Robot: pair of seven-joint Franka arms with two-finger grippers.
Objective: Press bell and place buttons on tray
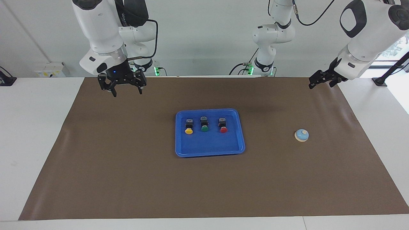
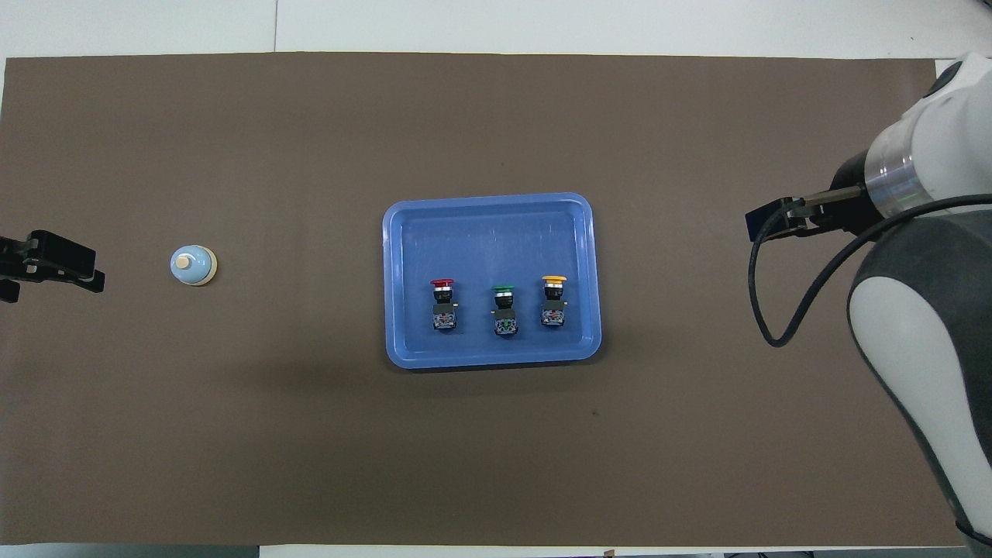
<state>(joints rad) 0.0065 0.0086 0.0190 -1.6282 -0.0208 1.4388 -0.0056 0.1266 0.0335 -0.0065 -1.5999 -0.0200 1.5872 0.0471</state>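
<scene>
The blue tray (image 1: 209, 152) lies at the middle of the brown mat and also shows in the overhead view (image 2: 488, 203). In it lie the three buttons in a row: yellow (image 1: 189, 131), green (image 1: 204, 128) and red (image 1: 223, 129). The light-blue bell (image 1: 301, 135) sits on the mat toward the left arm's end, also seen from overhead (image 2: 193, 265). My right gripper (image 1: 127, 93) is open and empty, raised over the mat toward the right arm's end, away from the tray. My left gripper (image 1: 311, 85) waits over the mat's edge at the left arm's end, apart from the bell.
The brown mat (image 1: 127, 166) covers most of the white table. A third robot arm (image 1: 271, 35) stands at the robots' edge, off the mat. A black cable (image 2: 763, 310) hangs from the right arm.
</scene>
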